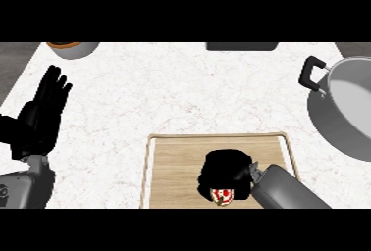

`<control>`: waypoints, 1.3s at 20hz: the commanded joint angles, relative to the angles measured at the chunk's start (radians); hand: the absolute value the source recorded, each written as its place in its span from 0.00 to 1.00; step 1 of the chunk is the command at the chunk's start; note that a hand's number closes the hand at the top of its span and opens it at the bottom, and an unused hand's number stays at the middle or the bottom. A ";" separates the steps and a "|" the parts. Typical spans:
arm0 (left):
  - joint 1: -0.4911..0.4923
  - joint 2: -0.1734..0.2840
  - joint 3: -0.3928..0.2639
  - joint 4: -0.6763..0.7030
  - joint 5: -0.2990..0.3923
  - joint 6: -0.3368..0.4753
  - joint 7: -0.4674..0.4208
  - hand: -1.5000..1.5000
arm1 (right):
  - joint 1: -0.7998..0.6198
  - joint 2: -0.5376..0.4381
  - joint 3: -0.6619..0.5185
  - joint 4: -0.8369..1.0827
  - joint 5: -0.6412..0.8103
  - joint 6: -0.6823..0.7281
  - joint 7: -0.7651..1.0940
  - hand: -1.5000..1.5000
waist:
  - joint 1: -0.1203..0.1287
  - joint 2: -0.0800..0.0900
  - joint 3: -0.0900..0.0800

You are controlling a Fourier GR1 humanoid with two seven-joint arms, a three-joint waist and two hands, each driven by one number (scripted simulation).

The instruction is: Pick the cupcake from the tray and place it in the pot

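One cupcake [223, 195], orientation hidden, under right hand [226, 172] over tray [174, 157].

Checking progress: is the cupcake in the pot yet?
No. The cupcake is over the wooden tray, under the right hand; the pot stands apart.

This is a kitchen. A white, faintly veined marble counter [181, 93] fills most of the view, the sort of worktop where food is prepared. At its right edge stands a large grey metal cooking pot [348, 108] with a black handle. A pale wooden tray [217, 147] with a raised rim lies near the front edge. At the far left corner sits a small grey bowl [72, 49] with something orange-brown inside, and a dark flat object [241, 46] is cut off by the far edge.
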 commanded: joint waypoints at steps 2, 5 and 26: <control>-0.020 -0.033 -0.024 0.002 -0.051 0.032 0.014 0.50 | -0.019 0.012 -0.019 0.075 0.045 0.004 -0.103 1.00 | 0.000 0.003 0.002; 0.050 -0.012 0.013 -0.055 -0.016 0.027 0.034 0.50 | 0.276 -0.262 0.007 -0.223 0.009 -0.096 -0.121 1.00 | -0.045 -0.010 0.002; 0.101 0.019 0.060 -0.076 0.005 0.005 0.020 0.50 | 0.886 -0.793 -0.708 -0.274 -0.952 -0.445 -0.643 1.00 | -0.103 -0.011 0.000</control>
